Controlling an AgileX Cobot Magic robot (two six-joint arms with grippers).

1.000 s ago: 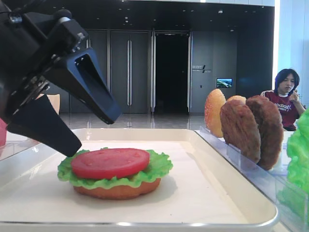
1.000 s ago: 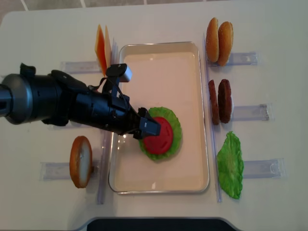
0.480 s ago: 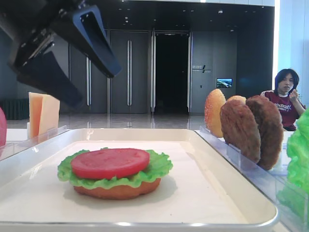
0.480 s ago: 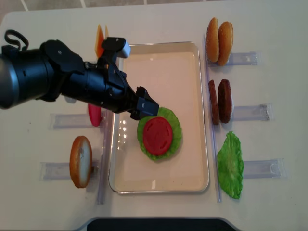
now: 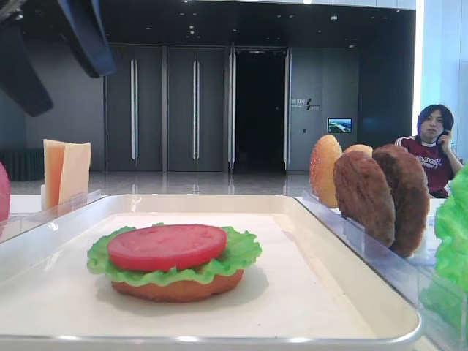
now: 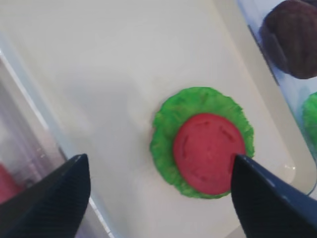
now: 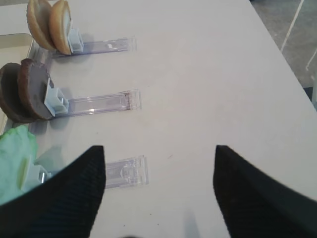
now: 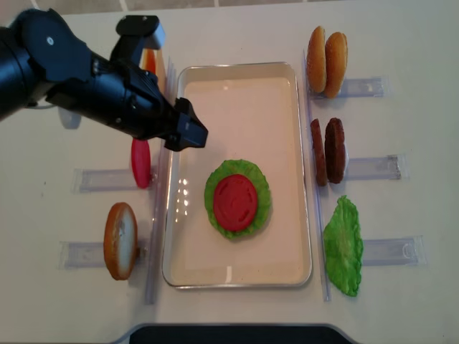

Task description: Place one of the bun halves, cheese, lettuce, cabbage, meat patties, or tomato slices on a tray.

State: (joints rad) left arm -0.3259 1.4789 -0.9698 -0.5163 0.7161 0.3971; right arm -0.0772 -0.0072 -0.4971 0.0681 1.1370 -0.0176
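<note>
Your left gripper (image 8: 188, 133) stands with jaws spread wide and empty, now lifted clear of the tray (image 8: 237, 72) and drawn back toward its left rim, where a second ago its tips hung just beside the stack. What it leaves behind is the tomato slice (image 8: 235, 201), lying flat on the lettuce (image 8: 262, 188), which in turn covers an orange-brown bun half (image 5: 175, 289) near the tray's middle, a little toward its near end. By the look of it, this placement is done: the slice sits centred and nothing touches it. Off the tray's left side, another tomato slice (image 8: 140, 163) stands in its rack. Off its right side wait the meat patties (image 8: 327, 150), beyond which your right gripper (image 7: 158, 183) hovers open over bare table.
</note>
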